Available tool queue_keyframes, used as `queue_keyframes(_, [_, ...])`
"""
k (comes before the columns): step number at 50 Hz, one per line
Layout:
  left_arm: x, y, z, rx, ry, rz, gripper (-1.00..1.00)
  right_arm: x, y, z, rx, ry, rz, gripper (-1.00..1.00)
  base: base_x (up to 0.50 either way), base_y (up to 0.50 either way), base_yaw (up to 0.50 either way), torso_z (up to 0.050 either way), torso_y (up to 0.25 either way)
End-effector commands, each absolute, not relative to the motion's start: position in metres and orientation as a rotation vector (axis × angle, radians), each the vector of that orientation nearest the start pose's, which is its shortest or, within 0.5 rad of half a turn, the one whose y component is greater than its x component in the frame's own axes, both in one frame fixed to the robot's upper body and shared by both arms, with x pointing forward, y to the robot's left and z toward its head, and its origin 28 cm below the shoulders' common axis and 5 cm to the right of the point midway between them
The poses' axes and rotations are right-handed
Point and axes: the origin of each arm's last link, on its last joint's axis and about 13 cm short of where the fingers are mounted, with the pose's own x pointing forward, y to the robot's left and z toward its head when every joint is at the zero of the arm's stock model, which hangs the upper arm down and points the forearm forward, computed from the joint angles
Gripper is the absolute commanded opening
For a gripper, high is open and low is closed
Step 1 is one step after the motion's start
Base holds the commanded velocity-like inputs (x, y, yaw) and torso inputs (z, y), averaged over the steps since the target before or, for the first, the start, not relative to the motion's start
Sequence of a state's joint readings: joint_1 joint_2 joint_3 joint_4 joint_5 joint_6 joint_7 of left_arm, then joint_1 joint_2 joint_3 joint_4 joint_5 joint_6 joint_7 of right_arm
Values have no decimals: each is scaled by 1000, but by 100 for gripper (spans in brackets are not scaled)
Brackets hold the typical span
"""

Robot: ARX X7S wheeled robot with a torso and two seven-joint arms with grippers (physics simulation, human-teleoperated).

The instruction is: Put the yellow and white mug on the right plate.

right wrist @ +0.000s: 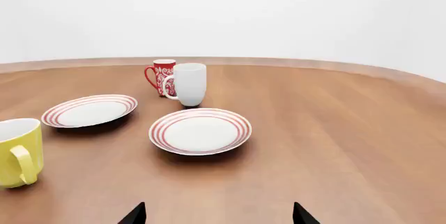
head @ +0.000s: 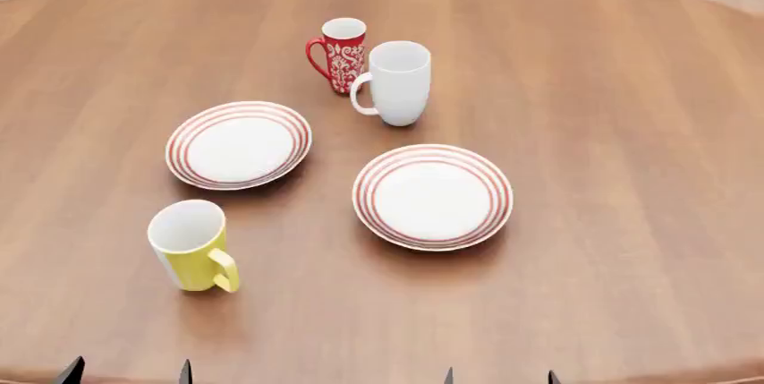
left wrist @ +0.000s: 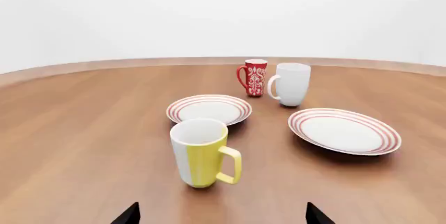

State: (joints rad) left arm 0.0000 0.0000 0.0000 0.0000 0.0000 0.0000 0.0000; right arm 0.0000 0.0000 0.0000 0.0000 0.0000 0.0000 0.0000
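One yellow and white mug [head: 191, 245] upright near bench's front-left edge, clear of right plate [head: 432, 196]. Looks rigid, glossy, slippery, breakable; best pinched across the rim wall. Left gripper [left wrist: 221, 217] spread wide, empty.

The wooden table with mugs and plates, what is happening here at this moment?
Nothing is held yet. The small yellow and white mug stands upright on the round wooden table, near the left gripper. The right red-ringed white plate is bare, and so is the left red-ringed plate. Behind them stand a tall white mug and a slim red patterned mug. Both grippers, including the right gripper, are open at the near edge.
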Motion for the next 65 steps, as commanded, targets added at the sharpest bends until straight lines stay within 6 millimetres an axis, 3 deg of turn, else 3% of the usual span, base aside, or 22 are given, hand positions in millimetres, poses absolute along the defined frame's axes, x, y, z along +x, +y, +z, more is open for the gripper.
queue_keyframes(1, [211,206,13,-4,1,4,100,211,-96,12,-10,5,4,100,0,0,0,0,0])
queue_keyframes(32, [210,204,12,4,-27,-8,100,209,-92,15,-56,-29,22,100,0,6,0,0,0])
queue_keyframes(57, [209,203,12,7,-27,-15,100,208,-90,14,-96,-46,28,100,0,500,0,0,0])
queue_keyframes(65, [209,203,11,9,-26,-15,100,209,-89,14,-105,-44,34,100,0,63,0,0,0])
